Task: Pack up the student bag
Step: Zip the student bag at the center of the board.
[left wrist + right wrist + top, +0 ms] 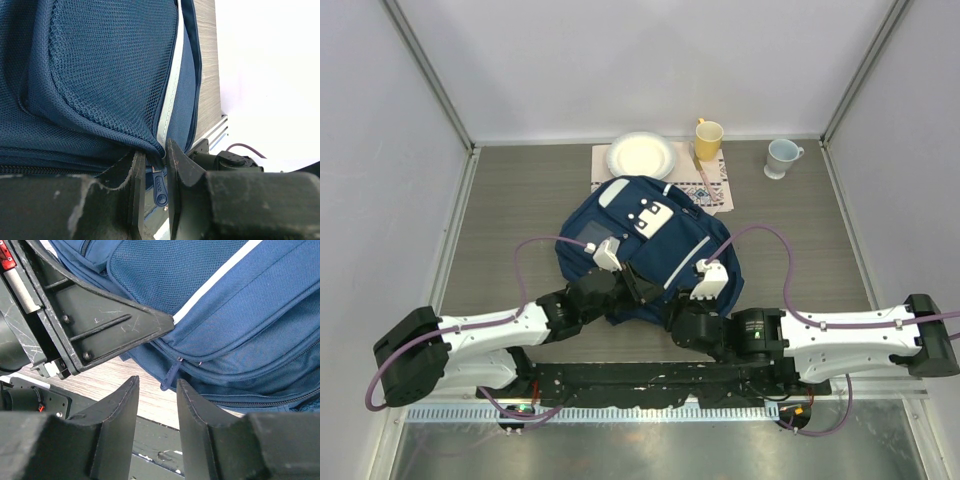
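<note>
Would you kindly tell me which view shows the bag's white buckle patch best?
The top external view: the white patch lies fully visible on the student bag. Both wrist views show only navy fabric and a white stripe, never the patch.

The top camera looks down from above and behind the arms onto the whole tabletop (520, 190). Each wrist camera sits very close, looking past the left hand (152, 155) or the right hand (156, 382). All three views share the near edge of the student bag (685, 235).
</note>
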Robot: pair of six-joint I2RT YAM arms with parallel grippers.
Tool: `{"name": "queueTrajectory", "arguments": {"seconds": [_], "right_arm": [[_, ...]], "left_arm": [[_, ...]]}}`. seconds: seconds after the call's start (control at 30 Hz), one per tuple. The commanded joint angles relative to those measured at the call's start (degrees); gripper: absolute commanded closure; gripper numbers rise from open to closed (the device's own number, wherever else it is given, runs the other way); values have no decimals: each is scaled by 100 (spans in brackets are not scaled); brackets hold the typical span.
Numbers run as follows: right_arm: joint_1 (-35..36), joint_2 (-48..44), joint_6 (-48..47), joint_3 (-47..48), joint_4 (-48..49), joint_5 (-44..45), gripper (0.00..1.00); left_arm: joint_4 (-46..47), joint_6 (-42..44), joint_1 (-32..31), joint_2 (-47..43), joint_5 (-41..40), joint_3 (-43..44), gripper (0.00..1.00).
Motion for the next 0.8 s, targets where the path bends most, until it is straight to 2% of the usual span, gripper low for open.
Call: {"name": "queueTrajectory", "arguments": {"seconds": [0.0,0.53,0.77], "right_arm": [[-11,-119,363,3,-25,197,60],[-942,-251,144,-726,1196,-1094,62],[-1048,3,56,-701,1478,-1402,64]], "left_arm": [[876,70,42,-197,-459,214,83],[999,17,42,-223,-424,91,83],[999,26,34,-223,-441,99,83]]}}
